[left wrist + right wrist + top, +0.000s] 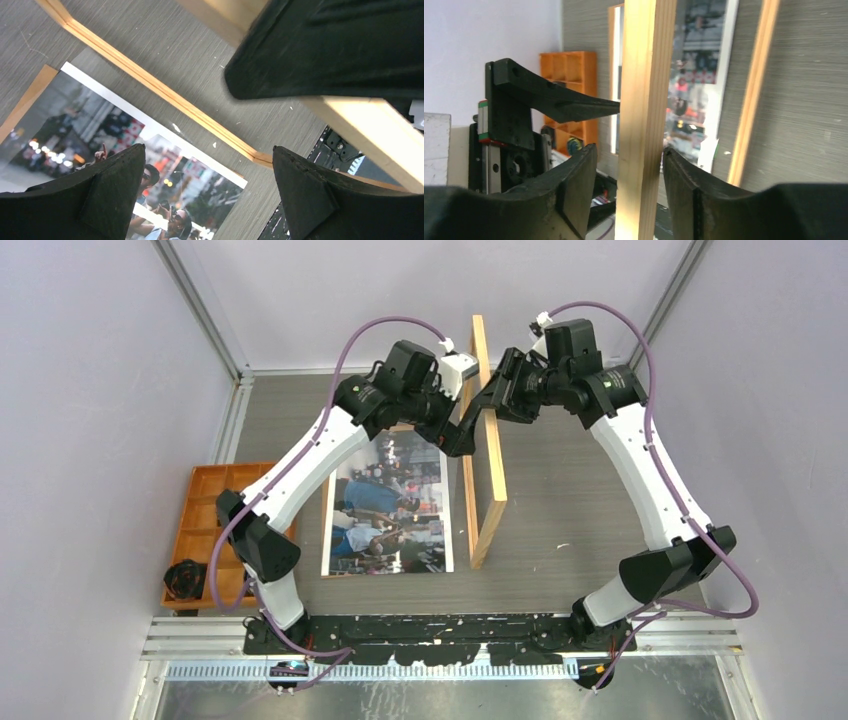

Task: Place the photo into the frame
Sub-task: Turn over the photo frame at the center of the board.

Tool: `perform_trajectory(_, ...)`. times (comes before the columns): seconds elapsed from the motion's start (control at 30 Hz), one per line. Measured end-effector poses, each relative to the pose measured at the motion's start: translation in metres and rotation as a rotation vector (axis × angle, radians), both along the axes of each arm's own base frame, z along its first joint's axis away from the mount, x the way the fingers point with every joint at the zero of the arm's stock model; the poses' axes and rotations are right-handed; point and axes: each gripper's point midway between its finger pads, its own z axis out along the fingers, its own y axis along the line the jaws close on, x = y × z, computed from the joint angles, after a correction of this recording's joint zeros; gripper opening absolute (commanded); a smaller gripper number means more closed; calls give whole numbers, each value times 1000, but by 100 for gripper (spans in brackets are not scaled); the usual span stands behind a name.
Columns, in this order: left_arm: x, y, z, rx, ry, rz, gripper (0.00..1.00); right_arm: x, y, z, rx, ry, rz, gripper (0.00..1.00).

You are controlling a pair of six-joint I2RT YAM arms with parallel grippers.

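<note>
We see the desk [570, 490] carrying the photo [390, 505] flat, face up, w/ the frame [487, 455] tipped on edge just right of it. Task est. early: print not yet in frame; frame still needs lowering over it. Right gripper [629, 165]: jaws around the frame's top rail, right one touching, left w/ a slight gap. Left gripper [207, 185]: jaws released, above the photo, empty.

Left arm hides photo's [390, 505] top, seemingly.
</note>
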Motion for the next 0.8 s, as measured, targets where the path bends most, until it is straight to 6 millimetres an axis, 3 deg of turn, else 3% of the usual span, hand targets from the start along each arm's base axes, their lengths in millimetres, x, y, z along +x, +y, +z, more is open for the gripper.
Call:
perform_trajectory(0.27,8,13,-10,47,-7,31,100,-4,-38,3,-217,-49,-62,28)
perform_trajectory(0.37,18,29,-25,79,6,60,100,-3,-53,2,-288,-70,-95,21)
perform_trajectory(0.57,39,69,-87,241,12,113,100,-5,-85,-2,-430,-102,-181,11)
perform_trajectory(0.8,46,73,-166,392,68,84,100,-11,-117,-17,-556,-108,-264,2)
